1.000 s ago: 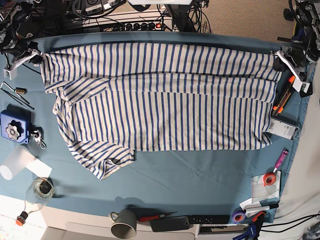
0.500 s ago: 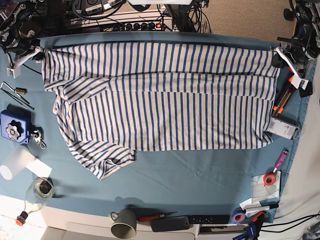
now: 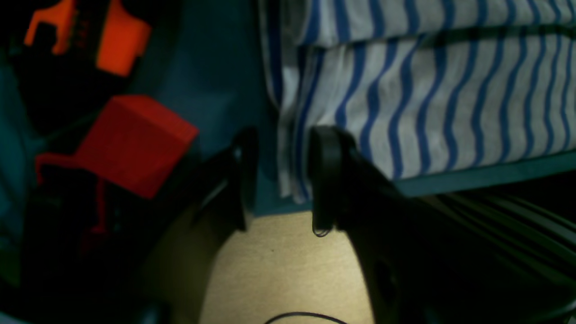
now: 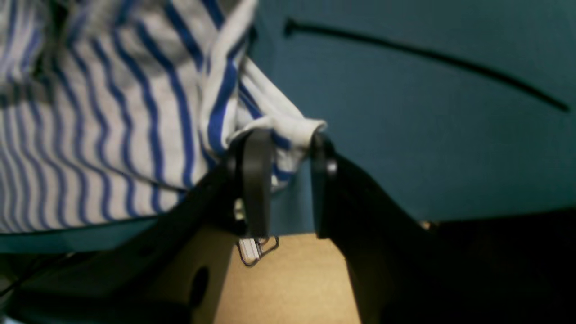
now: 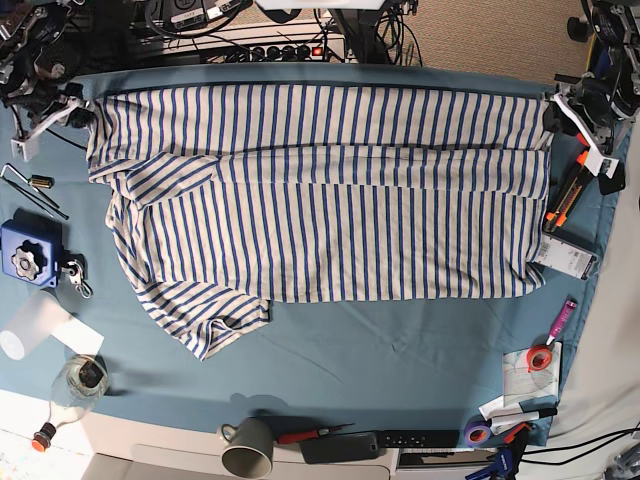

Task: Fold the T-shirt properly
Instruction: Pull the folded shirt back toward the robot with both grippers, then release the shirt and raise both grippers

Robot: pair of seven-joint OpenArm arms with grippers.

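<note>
Lay spread across teal table cloth (image 5: 400,350): T-shirt (image 5: 330,200), soft, thin blue stripes, top edge folded over. Clutter round edges: mug (image 5: 247,447), bottle (image 5: 72,390), blue box (image 5: 30,252), tape roll (image 5: 540,357), markers (image 5: 566,190). Left gripper (image 3: 281,177) w/ jaws parted, shirt corner loose between. Right gripper (image 4: 290,180) likewise released, bunched corner between fingers

Striped T-shirt (image 5: 320,190), half-folded flat on table
</note>
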